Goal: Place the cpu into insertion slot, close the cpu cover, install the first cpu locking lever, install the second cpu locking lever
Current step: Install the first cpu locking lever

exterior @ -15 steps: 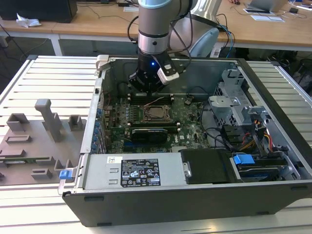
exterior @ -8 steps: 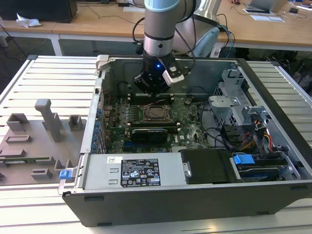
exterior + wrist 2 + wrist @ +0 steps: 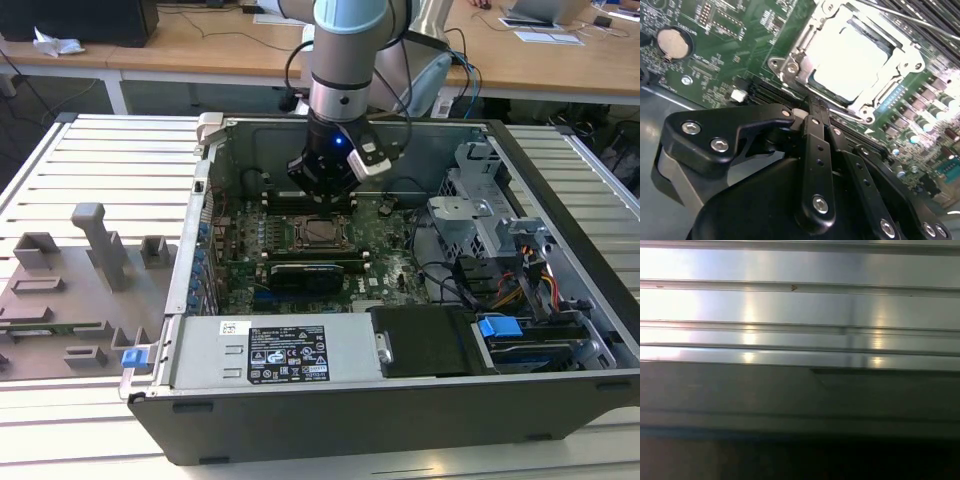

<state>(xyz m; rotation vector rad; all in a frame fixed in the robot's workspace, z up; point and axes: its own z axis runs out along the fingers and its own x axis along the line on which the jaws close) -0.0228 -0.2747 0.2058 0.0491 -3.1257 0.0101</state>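
The cpu (image 3: 850,50) lies flat in the insertion slot (image 3: 304,236), its silvery top showing through the window of the cpu cover (image 3: 905,56), which lies down around it. In the exterior view the cpu (image 3: 322,231) sits mid-motherboard inside the open computer case. My gripper (image 3: 323,192) hangs just behind the slot, slightly above the board. In the second wrist view its black fingers (image 3: 816,125) stand together, shut, with nothing seen between them, and the gripper (image 3: 814,106) tip reaches to the socket's near edge. A thin metal rod (image 3: 920,22) runs past the far side of the socket.
A long black card (image 3: 315,270) with a label lies in front of the slot, and black memory slots (image 3: 268,192) behind it. A power supply (image 3: 270,350), drive cage (image 3: 480,215) and cables (image 3: 530,290) fill the case. A grey fixture (image 3: 90,270) sits on the slatted table (image 3: 800,305).
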